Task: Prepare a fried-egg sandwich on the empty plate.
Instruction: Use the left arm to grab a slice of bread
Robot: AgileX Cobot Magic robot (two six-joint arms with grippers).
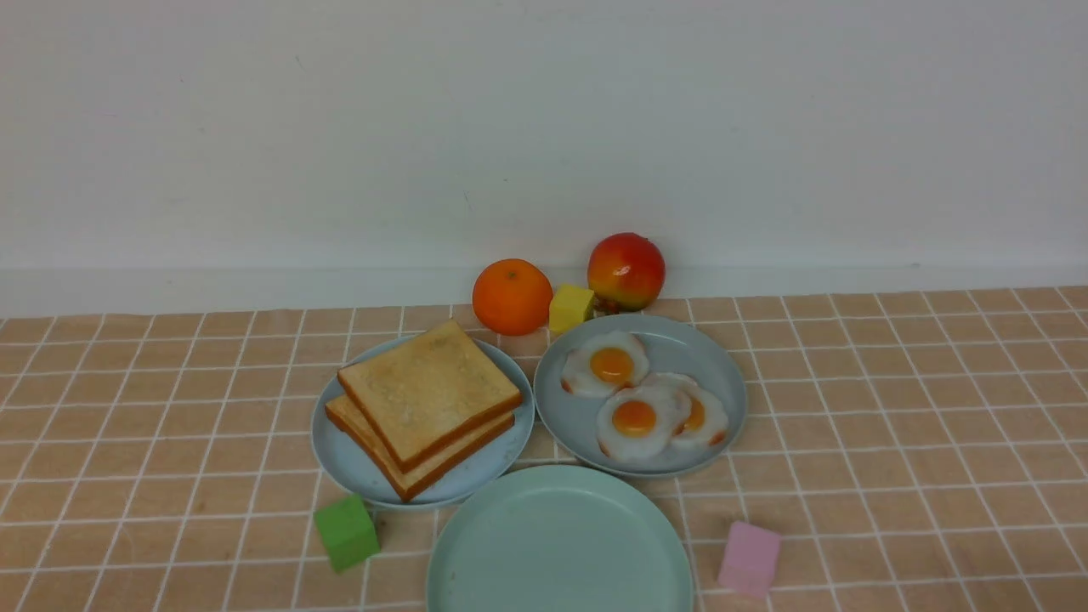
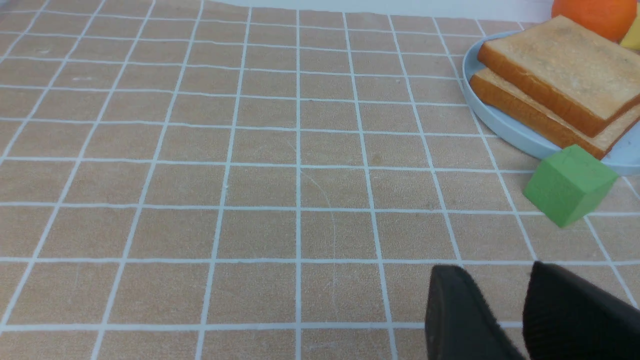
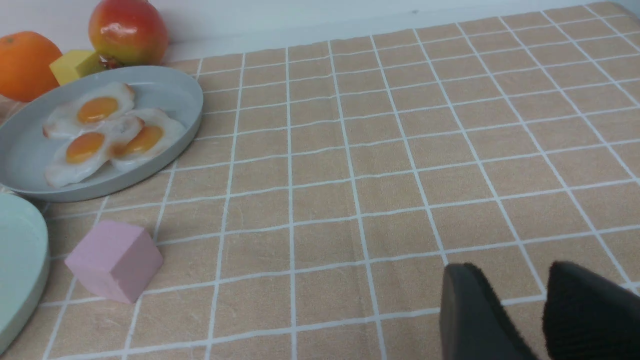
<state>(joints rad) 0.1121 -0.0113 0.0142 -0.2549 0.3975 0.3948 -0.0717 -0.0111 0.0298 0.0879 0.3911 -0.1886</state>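
The empty mint-green plate (image 1: 557, 544) sits at the front centre; its edge also shows in the right wrist view (image 3: 20, 260). Two toasted bread slices (image 1: 429, 391) lie stacked on a sky-blue plate (image 1: 340, 459) behind it to the left, and show in the left wrist view (image 2: 560, 75). Three fried eggs (image 1: 633, 416) lie on a grey-blue plate (image 1: 722, 382) to the right, and show in the right wrist view (image 3: 95, 135). My left gripper (image 2: 492, 270) is open and empty over bare cloth. My right gripper (image 3: 505, 267) is open and empty over bare cloth. Neither shows in the front view.
A green cube (image 1: 346, 531) lies left of the mint plate and a pink cube (image 1: 750, 558) lies right of it. An orange (image 1: 512, 296), a yellow cube (image 1: 571, 308) and a red-yellow fruit (image 1: 626, 270) stand at the back by the wall.
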